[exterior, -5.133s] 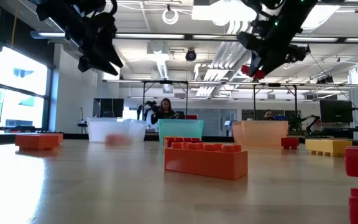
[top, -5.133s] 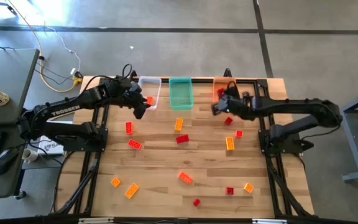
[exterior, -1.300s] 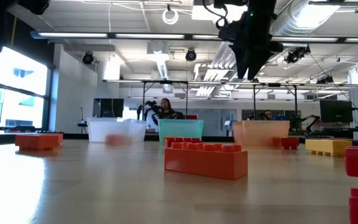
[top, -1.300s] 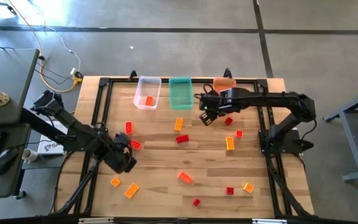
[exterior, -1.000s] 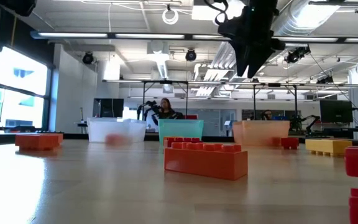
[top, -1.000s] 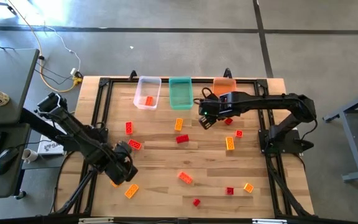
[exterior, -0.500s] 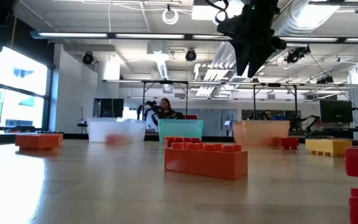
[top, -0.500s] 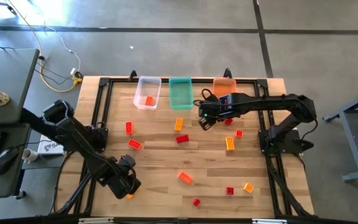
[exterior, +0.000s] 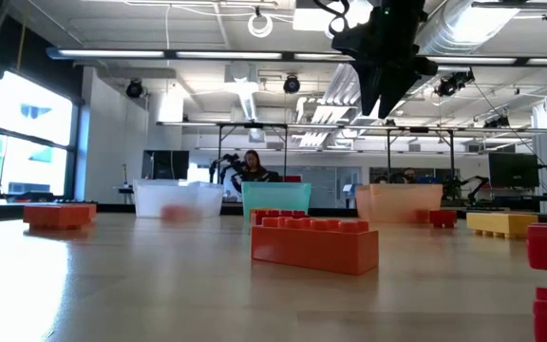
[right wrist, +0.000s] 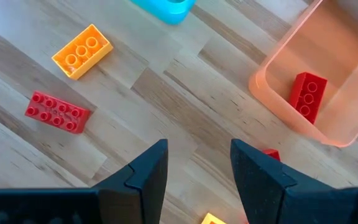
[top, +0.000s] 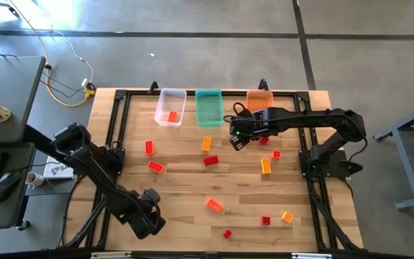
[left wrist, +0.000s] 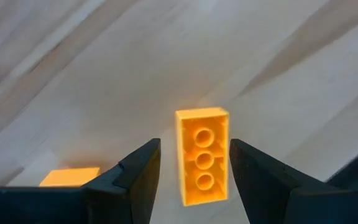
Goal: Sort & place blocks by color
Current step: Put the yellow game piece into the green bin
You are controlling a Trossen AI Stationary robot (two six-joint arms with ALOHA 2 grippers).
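At the near left of the table (top: 185,173), our left gripper (left wrist: 193,163) hangs over a yellow-orange oblong block (left wrist: 202,156), its fingers parted with the block showing in the gap between them and nothing yet gripped. We judge this to be the reach before a pick: next we need to drop straight down, straddle the block and close on its long sides. The other blocks lie scattered across the middle of the table, among them an orange-red one (top: 214,206) and a red one (top: 210,160).

Farther off, our right gripper (right wrist: 196,163) hovers empty and partly open in front of the bins. One block already lies in the clear bin (top: 171,106), and a red one (right wrist: 307,96) in the orange bin (right wrist: 309,74). The teal bin (top: 208,106) stands between them.
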